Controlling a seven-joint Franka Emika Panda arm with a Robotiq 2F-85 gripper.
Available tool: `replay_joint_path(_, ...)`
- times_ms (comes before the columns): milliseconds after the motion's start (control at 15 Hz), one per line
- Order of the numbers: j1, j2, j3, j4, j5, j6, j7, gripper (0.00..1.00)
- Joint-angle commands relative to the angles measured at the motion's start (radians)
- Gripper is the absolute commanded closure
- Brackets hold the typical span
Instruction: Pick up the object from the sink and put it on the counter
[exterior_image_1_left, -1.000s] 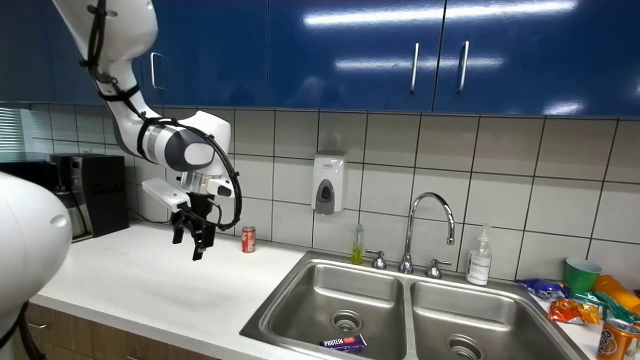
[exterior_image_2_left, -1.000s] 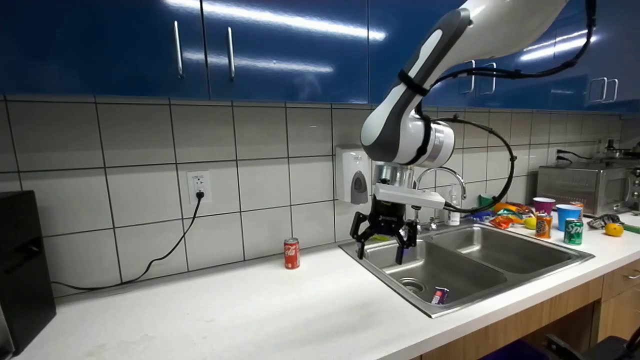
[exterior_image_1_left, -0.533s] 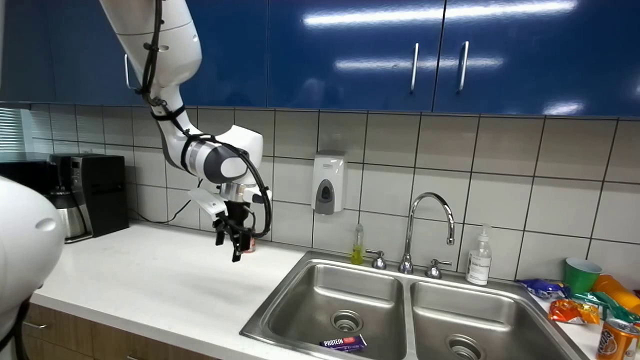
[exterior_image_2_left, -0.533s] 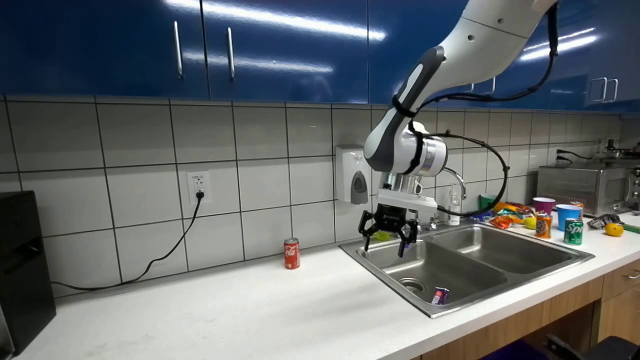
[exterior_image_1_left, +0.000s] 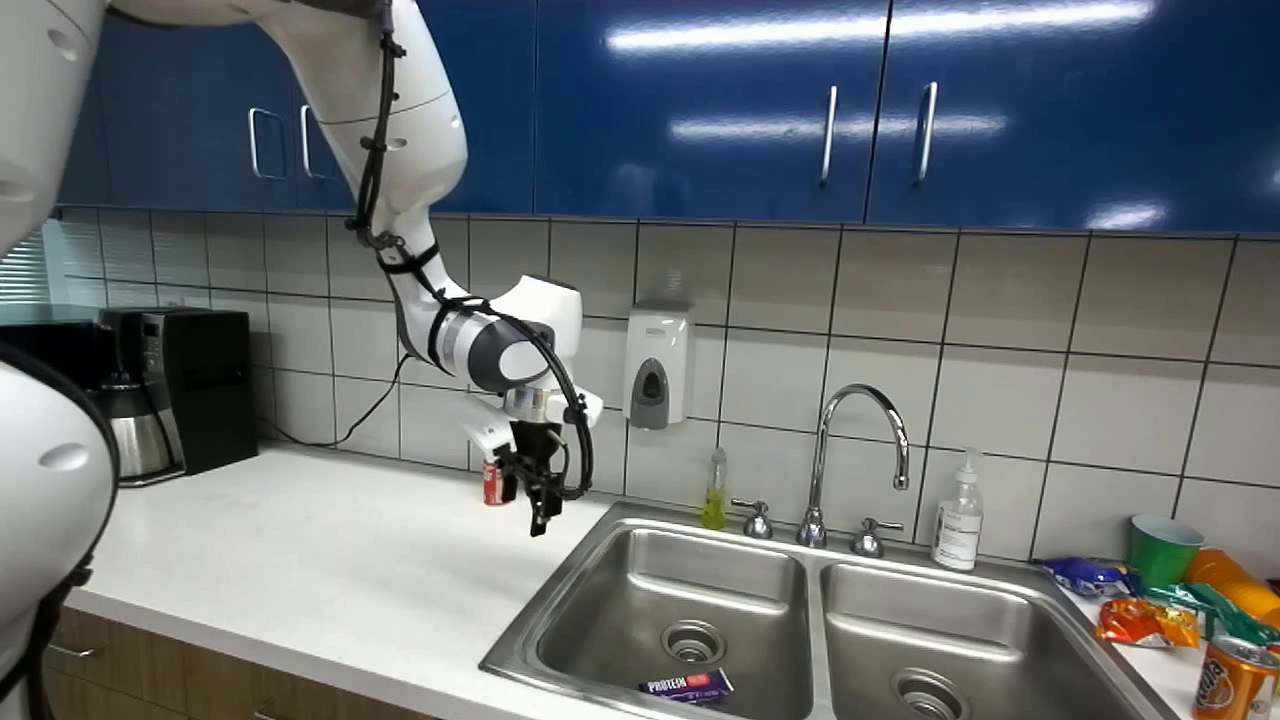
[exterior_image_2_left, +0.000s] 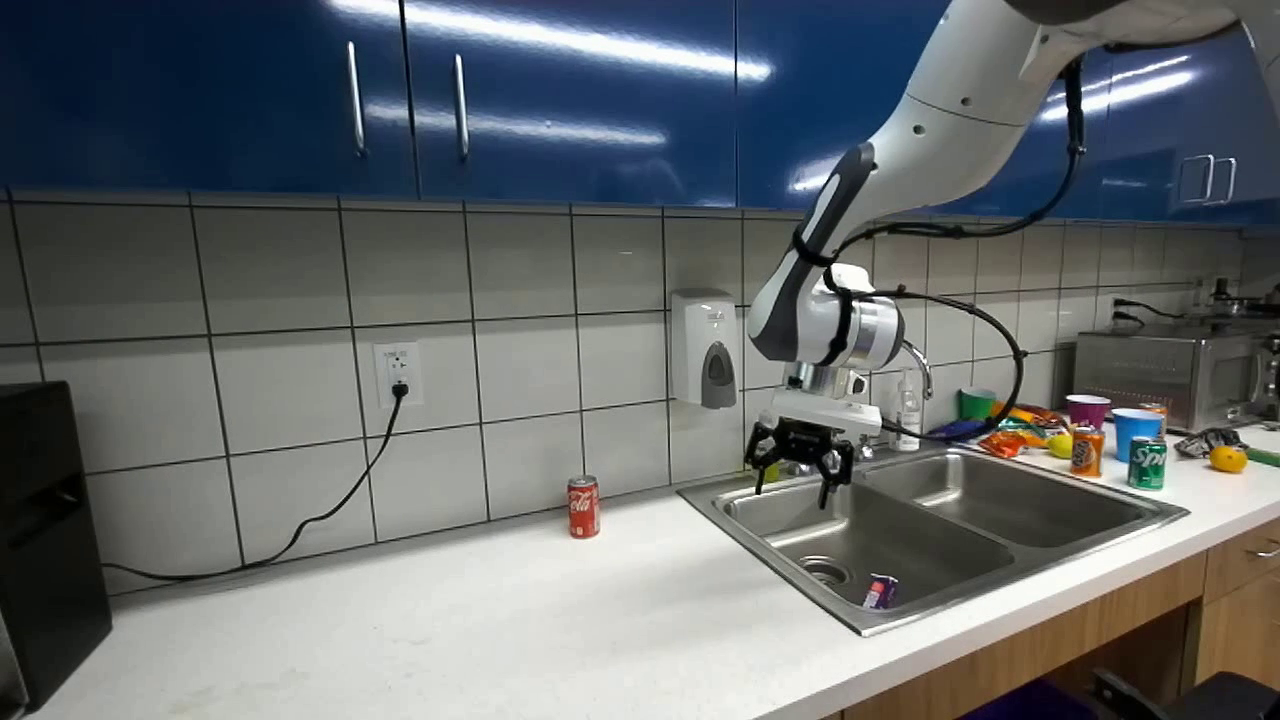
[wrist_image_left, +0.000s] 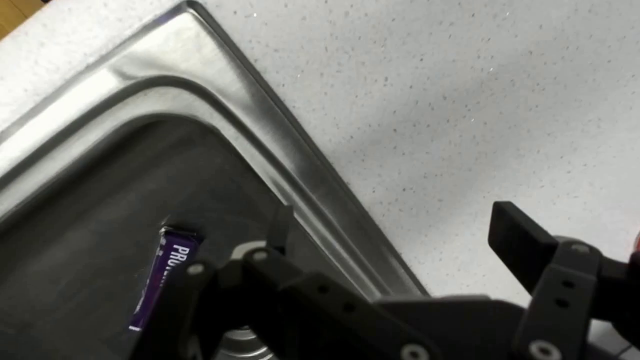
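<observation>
Your gripper (exterior_image_2_left: 791, 495) is spread wide, nothing between its fingers (wrist_image_left: 520, 245). The bar (exterior_image_1_left: 687, 687) lies on the floor of the sink (wrist_image_left: 200, 55), in the basin (wrist_image_left: 150, 175) nearer the red can (exterior_image_2_left: 583, 508). If you drop straight down from here, you could strike the rim (wrist_image_left: 280, 147): in the wrist view, 1 finger shows against the basin and 1 against the counter (exterior_image_2_left: 450, 620). The bar looks flat and low, so a shallow grip could slip off its wrapper, and a basin wall may block a finger. On the way out, lifting too little would likely catch it on the rim.

That basin holds the bar, near the drain (exterior_image_1_left: 693, 642); beyond the divider (exterior_image_1_left: 815, 640), basin 2 shows its own drain. A bottle (exterior_image_1_left: 714, 500) near the tap (exterior_image_1_left: 820, 470) contains yellow-green liquid; you cannot see what the green cup (exterior_image_1_left: 1165, 552) holds, if anything.
</observation>
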Motion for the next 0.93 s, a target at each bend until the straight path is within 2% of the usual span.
replay_joint_path(0,-0.027,0.056,-0.006,0.048,-0.011,0.027,0.049,0.00)
replay_joint_path(533,-0.024,0.099,-0.020,0.077,-0.009,0.053,0.146,0.00)
replay_joint_path(600,-0.033,0.088,-0.009,0.058,-0.010,0.050,0.111,0.00)
replay_joint_path(867,-0.033,0.091,-0.008,0.058,-0.010,0.050,0.113,0.00)
